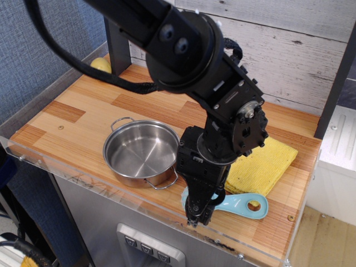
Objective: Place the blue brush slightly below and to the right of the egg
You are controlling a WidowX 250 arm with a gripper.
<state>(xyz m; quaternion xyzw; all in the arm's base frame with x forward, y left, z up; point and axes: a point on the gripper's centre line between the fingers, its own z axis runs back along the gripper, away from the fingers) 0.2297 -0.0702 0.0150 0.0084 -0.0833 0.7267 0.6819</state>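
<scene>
The blue brush point(240, 204) lies flat near the table's front edge, its handle with the oval hole pointing right. Its round head is mostly hidden under my gripper point(198, 212). The gripper points down, with its fingertips at the table on the brush head. The gap between the fingers is hidden from this view. The egg point(100, 65) sits at the far back left corner, far from the gripper and partly behind the arm's black post.
A steel pot point(141, 153) stands empty just left of the gripper. A folded yellow cloth point(259, 162) lies behind the brush on the right. The wooden tabletop point(72, 114) ends just in front of the gripper, with a clear plastic lip.
</scene>
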